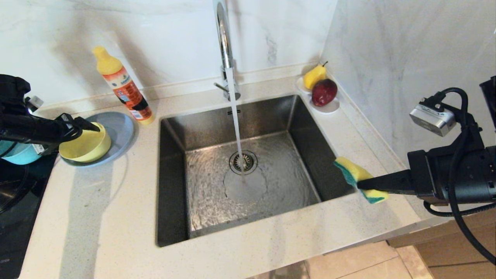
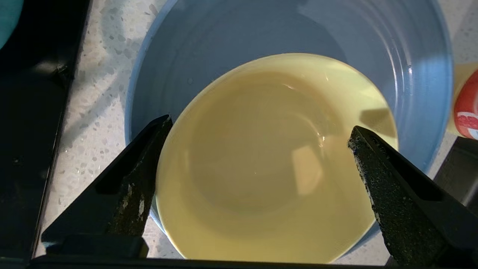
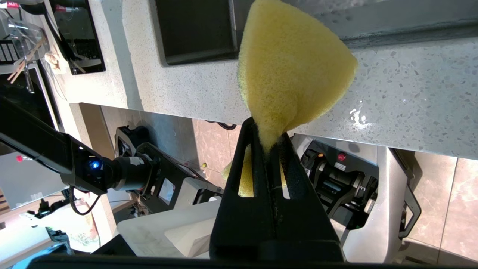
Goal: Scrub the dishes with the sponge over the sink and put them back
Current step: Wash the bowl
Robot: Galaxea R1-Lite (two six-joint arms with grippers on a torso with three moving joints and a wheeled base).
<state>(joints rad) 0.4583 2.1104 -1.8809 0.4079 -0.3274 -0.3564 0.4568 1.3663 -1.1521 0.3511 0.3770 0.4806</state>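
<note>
Left gripper [image 2: 257, 138] spread wide over yellow bowl [image 1: 86, 145] on plate [image 1: 120, 130]; right gripper [image 1: 362, 185] clenched on sponge [image 1: 358, 176] beside sink [image 1: 240, 170].

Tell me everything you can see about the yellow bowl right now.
The yellow bowl is pale yellow, smooth and glossy, round with plain walls, empty inside. It sits upright on the grey-blue plate on the counter left of the sink, near the orange detergent bottle. The open left gripper straddles its rim, one finger on either side; contact cannot be told.
</note>
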